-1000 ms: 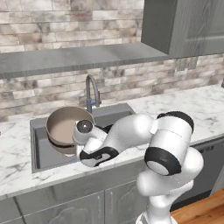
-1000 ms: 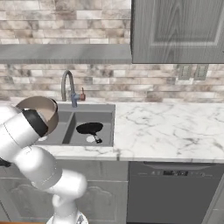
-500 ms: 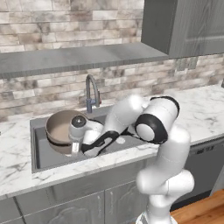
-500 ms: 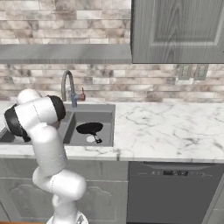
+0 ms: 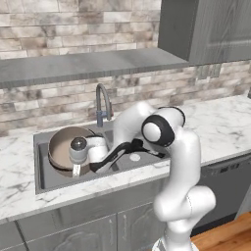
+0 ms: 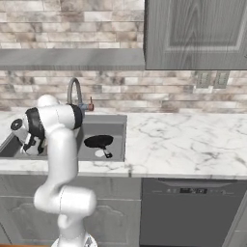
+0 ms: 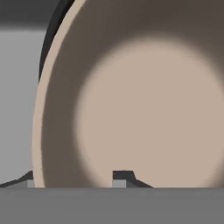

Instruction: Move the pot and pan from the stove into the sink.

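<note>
The tan-brown pot [image 5: 61, 147] lies in the left part of the sink [image 5: 43, 179], its beige inside [image 7: 144, 100] close up in the hand view. My gripper [image 5: 77, 164] hangs at the pot's near rim. In the hand view my gripper [image 7: 75, 179] is open, its jaws straddling the rim: one fingertip [image 7: 28, 180] outside the wall, the other inside. The black pan [image 6: 99, 141] rests in the right part of the sink [image 6: 118, 144], handle toward the front. The stove is out of view.
A curved grey faucet [image 5: 102, 100] rises behind the basin. White marble counter [image 6: 183, 144] runs to the right of the sink, with a dishwasher front [image 6: 193, 207] below it. A grey shelf [image 5: 83, 66] and wall cabinet [image 5: 211, 29] hang above.
The arm has swung further left over the sink and lowered the pot into the left part of the basin. The jaws, shut on the rim before, now stand apart.
</note>
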